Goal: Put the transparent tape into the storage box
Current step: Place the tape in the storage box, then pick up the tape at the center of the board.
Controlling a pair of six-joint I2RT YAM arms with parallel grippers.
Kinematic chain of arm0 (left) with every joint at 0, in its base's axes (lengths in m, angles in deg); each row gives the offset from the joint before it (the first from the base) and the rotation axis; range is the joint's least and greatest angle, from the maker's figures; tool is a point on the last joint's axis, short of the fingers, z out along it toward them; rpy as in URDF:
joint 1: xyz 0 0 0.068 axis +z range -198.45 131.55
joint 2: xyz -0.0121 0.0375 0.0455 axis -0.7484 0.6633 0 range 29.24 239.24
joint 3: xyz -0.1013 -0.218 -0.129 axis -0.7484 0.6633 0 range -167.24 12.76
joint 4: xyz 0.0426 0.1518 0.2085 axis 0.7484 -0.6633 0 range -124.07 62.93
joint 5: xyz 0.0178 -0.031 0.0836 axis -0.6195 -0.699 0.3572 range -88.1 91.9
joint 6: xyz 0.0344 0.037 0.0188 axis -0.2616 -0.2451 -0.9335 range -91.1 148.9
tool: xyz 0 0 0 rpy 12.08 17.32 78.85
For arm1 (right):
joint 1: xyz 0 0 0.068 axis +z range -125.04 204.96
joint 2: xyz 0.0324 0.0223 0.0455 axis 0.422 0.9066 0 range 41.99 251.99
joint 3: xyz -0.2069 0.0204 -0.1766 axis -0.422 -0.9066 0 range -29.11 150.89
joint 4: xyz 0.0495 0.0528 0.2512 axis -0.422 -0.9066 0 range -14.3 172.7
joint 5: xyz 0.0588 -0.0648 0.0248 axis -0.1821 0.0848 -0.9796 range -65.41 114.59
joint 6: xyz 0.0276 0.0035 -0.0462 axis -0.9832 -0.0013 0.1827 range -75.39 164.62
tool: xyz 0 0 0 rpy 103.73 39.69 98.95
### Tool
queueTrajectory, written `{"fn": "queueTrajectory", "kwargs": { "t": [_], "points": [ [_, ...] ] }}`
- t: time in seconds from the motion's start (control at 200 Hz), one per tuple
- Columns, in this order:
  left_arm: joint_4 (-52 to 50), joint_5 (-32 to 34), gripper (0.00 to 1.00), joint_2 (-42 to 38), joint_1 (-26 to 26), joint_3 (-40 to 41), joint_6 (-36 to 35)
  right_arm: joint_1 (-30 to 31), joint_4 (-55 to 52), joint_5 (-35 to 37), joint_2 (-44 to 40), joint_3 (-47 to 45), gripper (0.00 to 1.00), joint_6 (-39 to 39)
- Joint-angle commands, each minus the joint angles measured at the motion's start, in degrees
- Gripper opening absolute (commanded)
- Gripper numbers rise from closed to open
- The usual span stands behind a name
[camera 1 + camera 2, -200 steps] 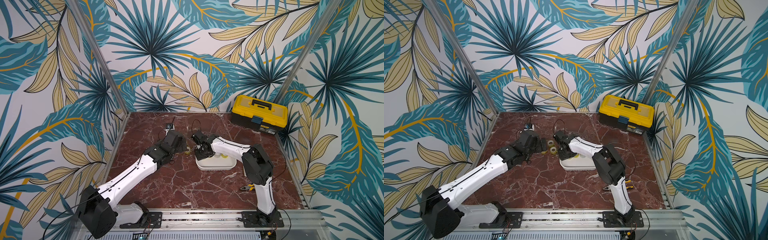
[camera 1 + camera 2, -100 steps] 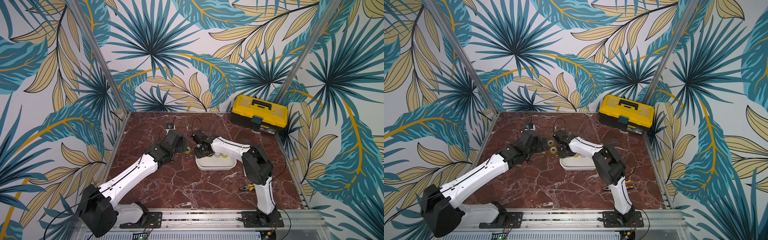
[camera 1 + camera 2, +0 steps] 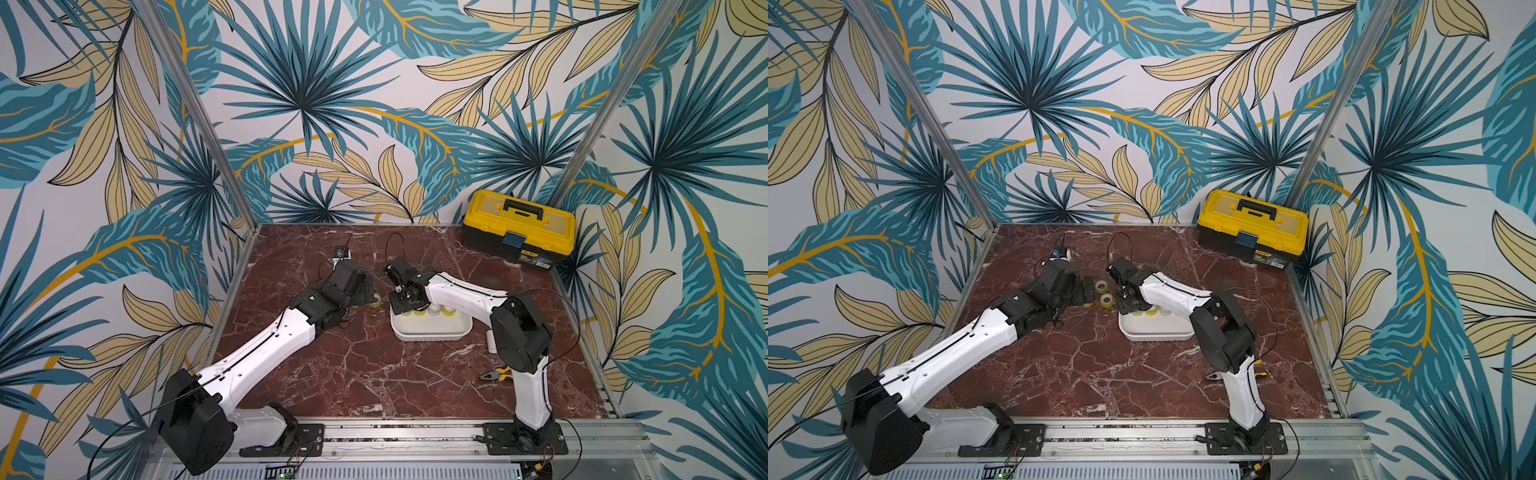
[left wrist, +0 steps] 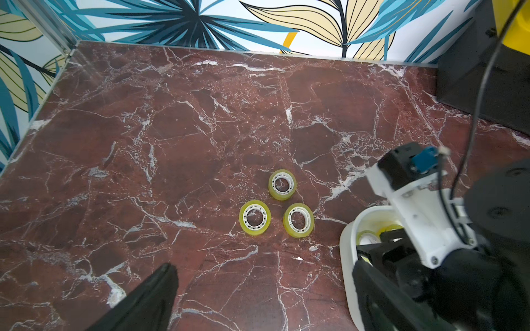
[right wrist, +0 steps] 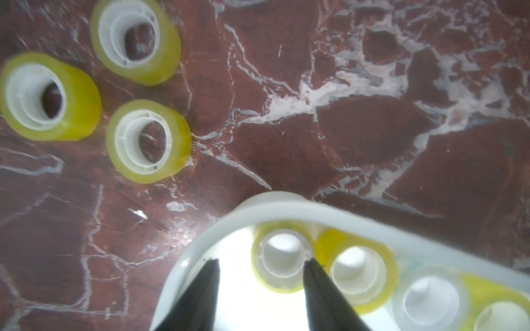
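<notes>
Taking the back wall as twelve o'clock: the jaws of the right arm [image 3: 457,289] stand parted with nothing between them. In the right wrist view the two black fingers [image 5: 324,298] hang inside the ten-o'clock corner of the storage box [image 5: 286,205]. One tip sits at the rim of a tape roll [image 5: 282,283] lying flat on the box floor, and the other is clear of it. Whether that tip touches the roll I cannot tell, the view being blurred there. Three more rolls line up beside it along the twelve-o'clock wall, so four are in.

The jaws of the left arm [image 3: 270,336] are spread wide and empty, high over the worktop [image 4: 172,129], at nine o'clock of the three loose rolls [image 4: 243,219]. Those lie flat in a tight cluster at ten o'clock of the box, near it but apart.

To my eye the step in hand is the drop-off of the fourth roll. Next the right arm needs to lift clear of the box wall. Then a pair of jaws, the left being nearest, must come down astride one loose roll without nudging its neighbours.
</notes>
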Motion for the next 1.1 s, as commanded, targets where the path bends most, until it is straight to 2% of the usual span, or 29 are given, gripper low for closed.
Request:
{"fn": "queueTrajectory", "kwargs": {
  "t": [0.0,0.025,0.045,0.13,0.286,0.601,0.747,1.097],
  "points": [
    [-0.2,0.9,1.0,-2.1,0.6,-2.4,-2.0,-0.1,-3.6,1.8,-5.6,0.4,0.86,-0.9],
    [-0.4,0.7,1.0,-2.2,0.8,-2.4,-2.2,-0.2,-4.2,2.0,-6.5,0.4,0.98,-1.1],
    [-0.6,0.5,1.0,-2.3,0.9,-2.4,-2.3,-0.1,-4.5,2.0,-7.1,0.3,0.99,-1.1],
    [-1.5,-0.9,1.0,-2.4,1.9,-2.0,-2.4,-0.6,-6.3,2.4,-10.0,0.2,1.0,-1.3],
    [-1.4,-8.3,1.0,0.8,5.9,-0.8,-1.2,-2.6,-9.5,2.3,-14.8,0.4,1.0,-2.2],
    [2.2,-17.4,1.0,17.6,8.4,-2.8,-0.6,-6.4,-11.6,0.4,-21.0,1.2,1.0,-2.9],
    [4.0,-17.8,1.0,23.4,10.6,-2.6,1.2,-6.6,-12.0,0.3,-21.2,0.8,1.0,-3.4],
    [6.9,-17.8,0.98,25.7,15.9,-2.8,1.8,-7.4,-12.1,-0.7,-20.2,0.0,1.0,-4.1]
  ]
}}
